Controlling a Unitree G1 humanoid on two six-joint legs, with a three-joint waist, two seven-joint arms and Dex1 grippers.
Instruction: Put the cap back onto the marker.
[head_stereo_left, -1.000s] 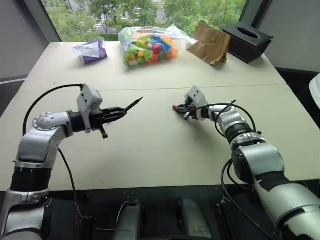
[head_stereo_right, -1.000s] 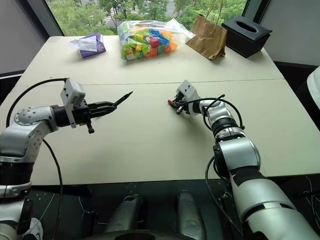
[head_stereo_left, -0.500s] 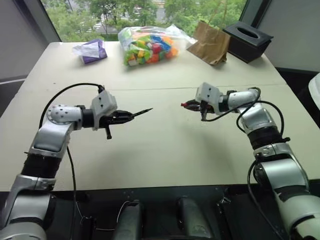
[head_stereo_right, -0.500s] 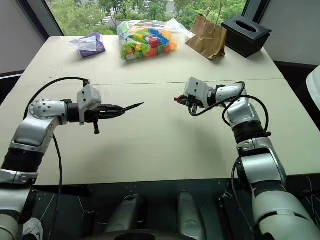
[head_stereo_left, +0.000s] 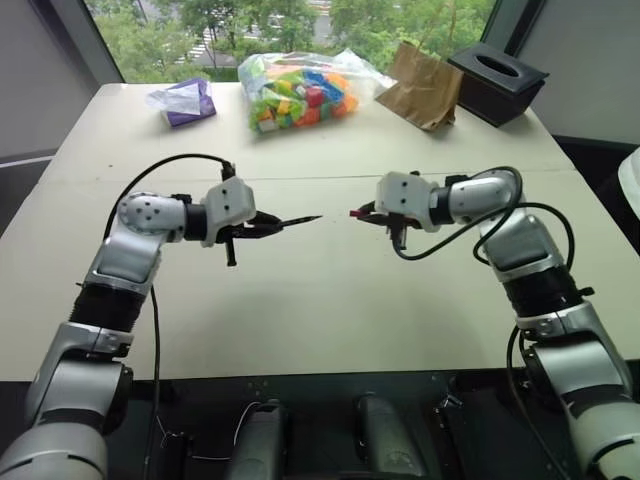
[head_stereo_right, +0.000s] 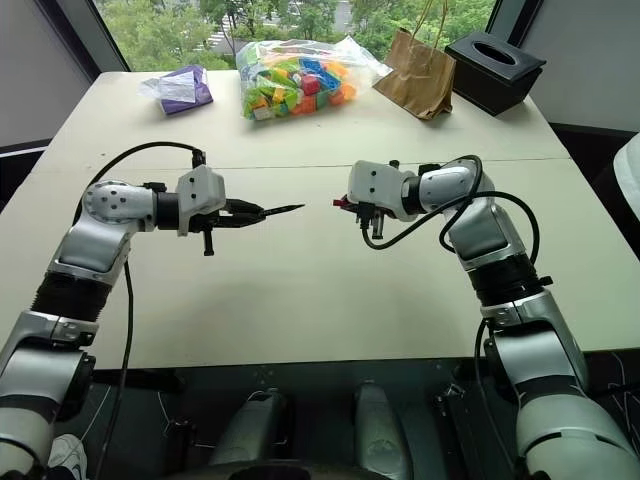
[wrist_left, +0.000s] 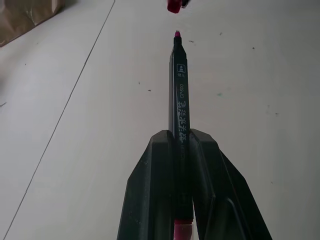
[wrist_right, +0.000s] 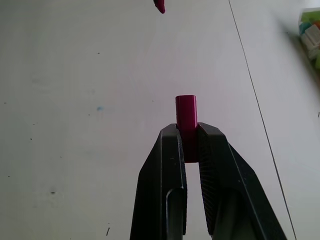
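My left gripper (head_stereo_left: 262, 226) is shut on the slim black marker (head_stereo_left: 290, 221), which it holds above the table (head_stereo_left: 330, 310). The marker lies nearly level, and its pointed tip aims to the right. In the left wrist view the marker (wrist_left: 178, 90) sticks out from between the fingers (wrist_left: 156, 165), reddish tip first. My right gripper (head_stereo_left: 368, 213) is shut on the small red cap (head_stereo_left: 356, 213) and faces left toward the marker tip. A short gap separates the two. The right wrist view has the cap (wrist_right: 186, 117) standing out of the closed fingers (wrist_right: 172, 165), open end forward.
At the back of the table sit a clear bag of coloured toy blocks (head_stereo_left: 300, 90), a brown paper bag (head_stereo_left: 425, 85), a black tissue box (head_stereo_left: 497, 72) and a purple packet (head_stereo_left: 183, 100). A seam (head_stereo_left: 300, 180) runs across the table behind the grippers.
The right gripper has lifted the cap off the table and turned it to face the marker. The left gripper has moved right and levelled the marker. The gap between tip and cap has narrowed.
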